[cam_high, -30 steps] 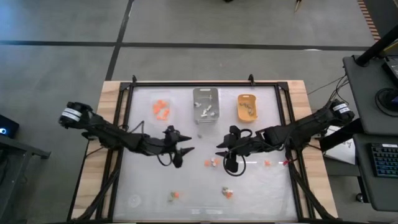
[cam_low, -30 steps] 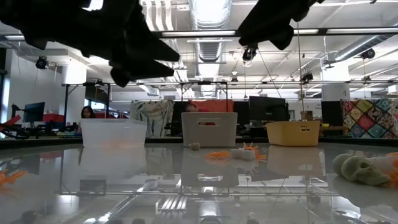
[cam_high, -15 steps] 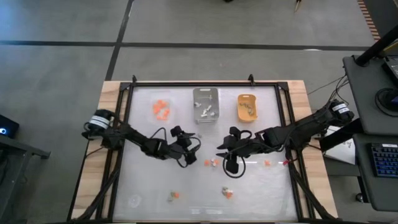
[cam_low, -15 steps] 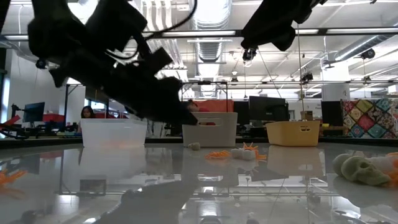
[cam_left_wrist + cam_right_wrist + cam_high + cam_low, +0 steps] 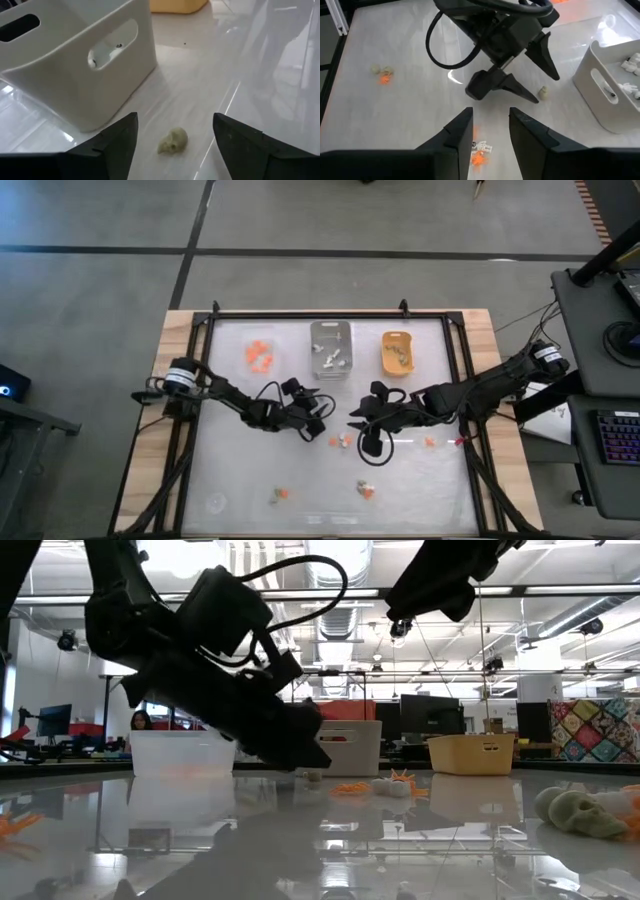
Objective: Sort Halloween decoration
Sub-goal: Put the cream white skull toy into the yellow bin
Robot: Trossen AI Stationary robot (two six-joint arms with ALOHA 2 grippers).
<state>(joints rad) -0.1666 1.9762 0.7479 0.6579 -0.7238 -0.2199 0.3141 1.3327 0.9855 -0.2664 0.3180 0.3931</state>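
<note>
Left tool part-open over tan skull, right tool parked above orange/white cluster.

Left tool (image 5: 172, 131) is low near the table (image 5: 420, 480), fingers partly apart and straddling the small tan skull (image 5: 173, 140), which lies loose on the surface just beside the grey tray (image 5: 75, 75) — likely lined up so closing traps it for a pick. Right tool (image 5: 489, 131) hovers over a small orange-and-white trinket pile (image 5: 480, 152), fingers part-open with nothing between them, probably waiting its turn. Trays sit in a row at the far edge: clear tray (image 5: 259, 355) with orange pieces, grey one with white pieces, orange-yellow tray (image 5: 396, 351). More trinkets (image 5: 280, 494) are scattered loose toward the near edge, not yet sorted.
</note>
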